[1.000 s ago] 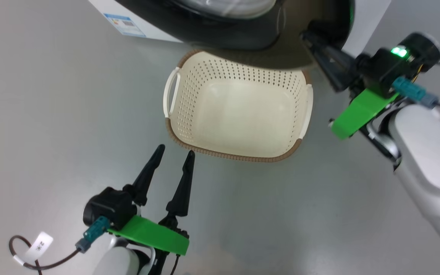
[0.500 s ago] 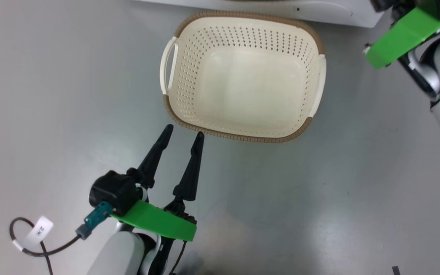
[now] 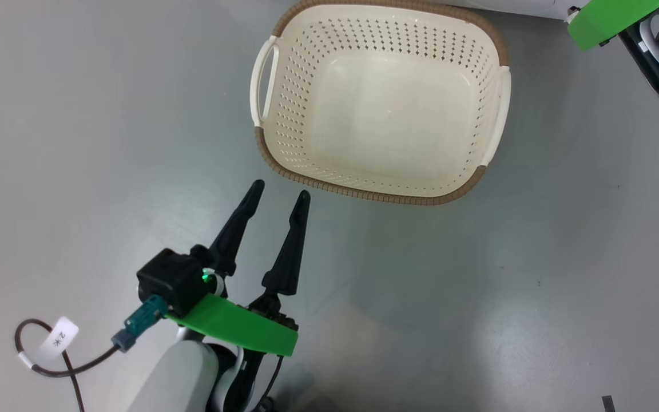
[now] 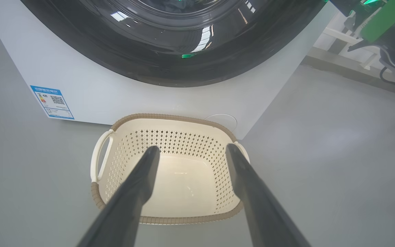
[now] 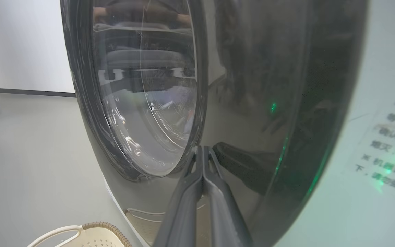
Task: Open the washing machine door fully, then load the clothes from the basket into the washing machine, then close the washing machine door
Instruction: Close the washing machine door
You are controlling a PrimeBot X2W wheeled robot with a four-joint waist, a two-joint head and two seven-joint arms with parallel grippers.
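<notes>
door (image 5: 252, 85) swung shut; right jaws together, tips against its rim; left jaws apart, aimed at basket (image 3: 364, 194).

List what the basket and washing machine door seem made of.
The basket: matte cream moulded plastic, punched with holes; woven-look brown rim, probably plastic too. The washing machine door: glossy black surround, sharp reflections, likely plastic; clear centre bowl looks like glass.

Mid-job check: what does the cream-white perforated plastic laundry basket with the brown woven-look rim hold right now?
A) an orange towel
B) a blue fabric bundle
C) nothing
C: the cream-white perforated basket shows its whole bare bottom in the head and left wrist views.
</notes>
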